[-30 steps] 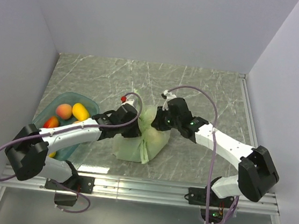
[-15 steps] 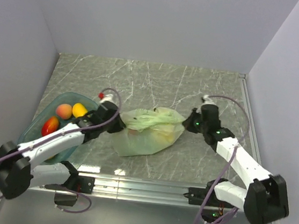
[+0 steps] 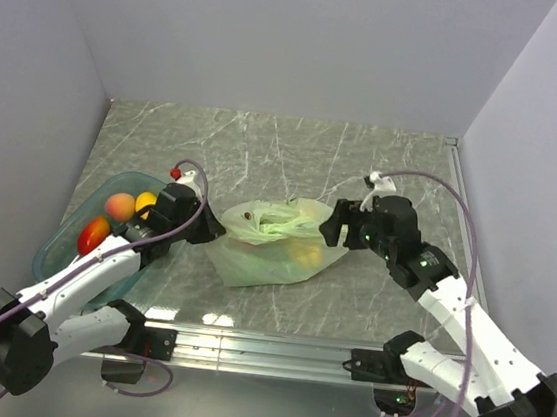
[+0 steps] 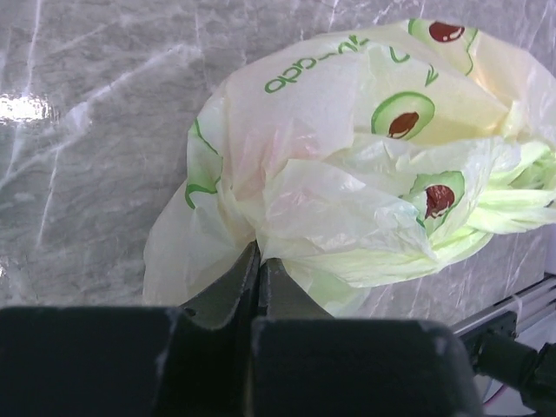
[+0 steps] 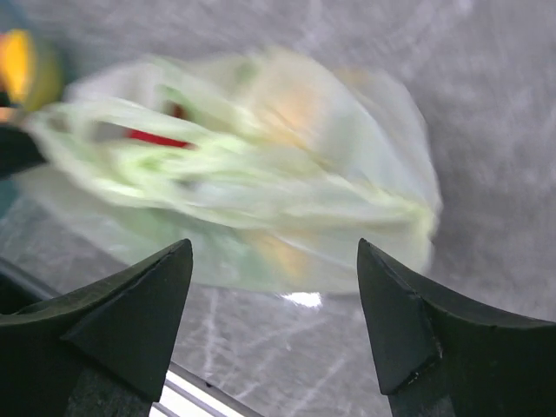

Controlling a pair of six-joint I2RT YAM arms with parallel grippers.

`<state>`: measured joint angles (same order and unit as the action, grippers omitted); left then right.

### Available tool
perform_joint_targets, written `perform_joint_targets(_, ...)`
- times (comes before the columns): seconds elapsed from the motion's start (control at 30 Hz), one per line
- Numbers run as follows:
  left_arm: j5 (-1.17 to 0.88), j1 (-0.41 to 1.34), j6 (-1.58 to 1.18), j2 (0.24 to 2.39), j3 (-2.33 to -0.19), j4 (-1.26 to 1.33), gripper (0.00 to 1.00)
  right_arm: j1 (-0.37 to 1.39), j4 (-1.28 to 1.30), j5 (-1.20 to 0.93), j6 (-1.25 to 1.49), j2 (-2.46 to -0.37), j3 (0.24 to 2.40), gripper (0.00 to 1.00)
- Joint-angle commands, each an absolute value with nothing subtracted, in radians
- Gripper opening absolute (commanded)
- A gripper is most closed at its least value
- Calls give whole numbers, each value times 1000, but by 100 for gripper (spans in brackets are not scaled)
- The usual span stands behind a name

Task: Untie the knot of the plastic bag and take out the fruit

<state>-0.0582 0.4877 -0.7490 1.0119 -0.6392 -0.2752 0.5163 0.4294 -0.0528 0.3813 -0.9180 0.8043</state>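
The pale green plastic bag (image 3: 271, 253) with avocado prints lies slumped at the table's middle. My left gripper (image 3: 212, 229) is shut on the film of its left edge; in the left wrist view the jaws (image 4: 258, 258) pinch a fold of the plastic bag (image 4: 347, 174). My right gripper (image 3: 331, 229) stands open just off the bag's right side, and its wrist view is blurred, with nothing between the jaws (image 5: 274, 252). The knot is hidden among bunched green handle folds (image 3: 278, 227). Fruit shows dimly through the film as yellowish shapes, and something bright red shows through a gap in the bag.
A teal transparent tray (image 3: 61, 244) sits at the left under my left arm, holding an orange-pink fruit (image 3: 118, 206), a yellow one (image 3: 145, 203) and a red-orange one (image 3: 93, 236). White walls close in both sides; the metal rail (image 3: 263, 346) runs along the near edge.
Both grippers pulled the bag's top apart sideways, spreading it wide. The right gripper then opened and let go of the bag. The left arm drew back left, still gripping.
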Motion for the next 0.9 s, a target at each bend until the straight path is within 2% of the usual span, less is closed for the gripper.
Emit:
perform_joint_targets(0.0,-103,492,-673,1000,-676,-267,4,613,477,38,259,-942,946,83)
perform_joint_targets(0.23,-89,491,-663,997,-683,-301,2,779,560,32,43,-1196,1127,83)
perform_joint_targets(0.3,-89,492,-666,1000,-683,-305,2,810,577,55,14,-1268,1143,87)
perform_joint_targets(0.47,-64,492,-670,1003,-693,-324,1,839,588,187,-28,-1359,1137,88)
perform_joint_targets(0.53,-46,491,-670,999,-693,-336,1,836,569,294,-9,-1368,1112,85)
perform_joint_targets(0.57,-35,492,-672,997,-692,-342,1,833,563,340,-2,-1373,1106,81)
perform_joint_targets(0.6,-23,492,-673,996,-692,-348,1,827,558,366,29,-1373,1098,72)
perform_joint_targets(0.63,-3,492,-673,996,-692,-366,1,821,557,385,43,-1370,1091,45)
perform_joint_targets(0.67,-3,492,-673,999,-690,-374,1,798,554,405,55,-1349,1086,32)
perform_joint_targets(0.77,28,489,-663,1005,-684,-379,1,724,532,387,95,-1269,1054,4)
perform_joint_targets(0.87,43,489,-654,1023,-690,-380,1,637,522,291,147,-1151,1019,0)
